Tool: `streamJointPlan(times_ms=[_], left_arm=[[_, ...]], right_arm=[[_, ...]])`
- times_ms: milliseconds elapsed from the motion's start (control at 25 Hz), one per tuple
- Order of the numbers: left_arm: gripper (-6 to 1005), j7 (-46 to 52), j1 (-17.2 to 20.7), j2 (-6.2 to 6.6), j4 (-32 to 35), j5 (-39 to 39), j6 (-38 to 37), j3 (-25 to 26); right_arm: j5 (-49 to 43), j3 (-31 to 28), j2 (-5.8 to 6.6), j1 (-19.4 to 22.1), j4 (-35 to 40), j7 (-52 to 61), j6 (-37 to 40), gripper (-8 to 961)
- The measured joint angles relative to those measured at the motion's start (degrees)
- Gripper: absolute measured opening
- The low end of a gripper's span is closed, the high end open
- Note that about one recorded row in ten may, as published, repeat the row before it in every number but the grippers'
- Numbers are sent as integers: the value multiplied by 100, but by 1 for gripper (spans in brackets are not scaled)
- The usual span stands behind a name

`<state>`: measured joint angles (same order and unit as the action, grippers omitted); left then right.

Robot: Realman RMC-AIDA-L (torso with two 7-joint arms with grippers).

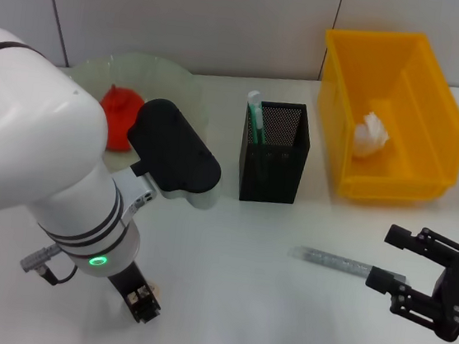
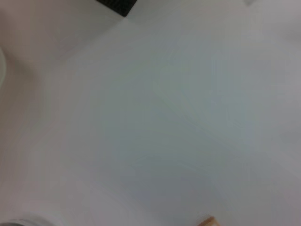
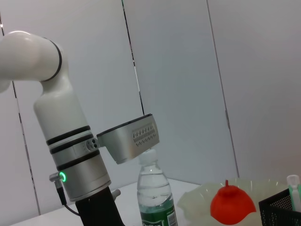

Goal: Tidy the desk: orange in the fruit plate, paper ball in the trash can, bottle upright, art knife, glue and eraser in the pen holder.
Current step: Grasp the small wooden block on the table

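Where pale panels back white desk (image 1: 224,288) | right gripper (image 1: 392,259) parted

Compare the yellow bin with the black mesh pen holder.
The yellow bin is solid plastic, wide and low; the pen holder is black mesh, narrow and tall. The bin holds a crumpled paper ball; the pen holder has a green and white stick poking out of it. The bin sits on the robot's right side of the pen holder. Both are open-topped, upright and standing on the white table.
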<state>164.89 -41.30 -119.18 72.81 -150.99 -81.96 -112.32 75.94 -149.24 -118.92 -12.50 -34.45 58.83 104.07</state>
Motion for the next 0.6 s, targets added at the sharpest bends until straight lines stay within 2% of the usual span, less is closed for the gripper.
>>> streamJointPlan(times_ms=[600], left_arm=[[393,0,-1,0,390,44,306,117]], right_arm=[[0,-9,9,-23,0,2,-1,693]])
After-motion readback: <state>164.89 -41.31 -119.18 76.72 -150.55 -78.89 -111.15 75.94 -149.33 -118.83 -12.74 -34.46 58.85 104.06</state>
